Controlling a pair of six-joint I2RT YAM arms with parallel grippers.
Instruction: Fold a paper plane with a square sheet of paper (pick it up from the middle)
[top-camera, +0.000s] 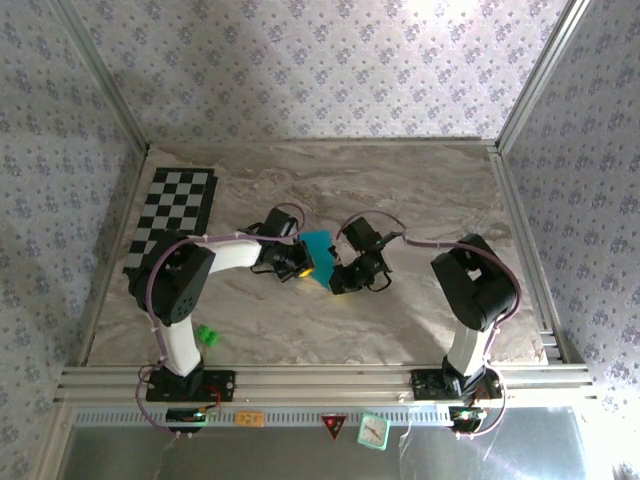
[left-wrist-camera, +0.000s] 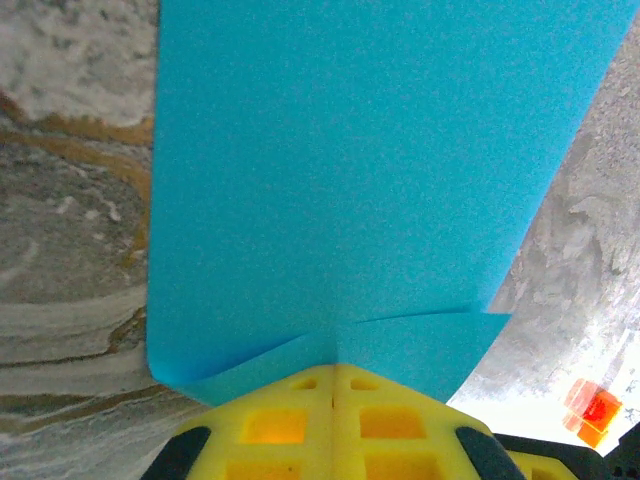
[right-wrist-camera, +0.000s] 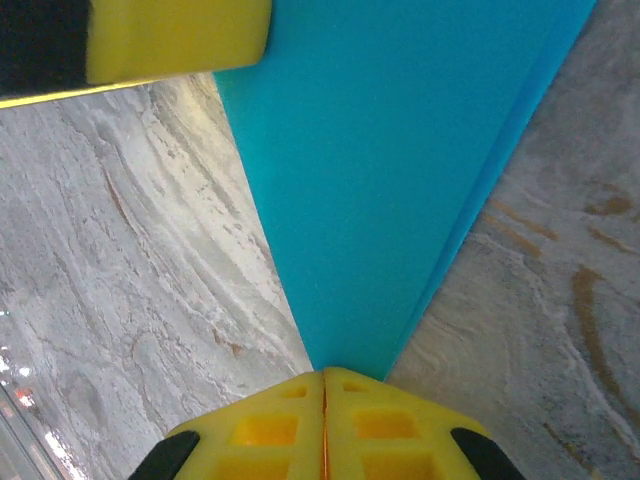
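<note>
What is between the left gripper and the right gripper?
The blue paper, held by both the left gripper and right gripper; the top view shows it.

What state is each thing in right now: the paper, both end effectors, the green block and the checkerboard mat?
square sheet of paper: folded over, with a layered edge showing, pinched from two sides.
left end effector: shut on the paper.
right end effector: shut on the paper.
green block: lying on the table, untouched.
checkerboard mat: lying flat at the table's far left.
</note>
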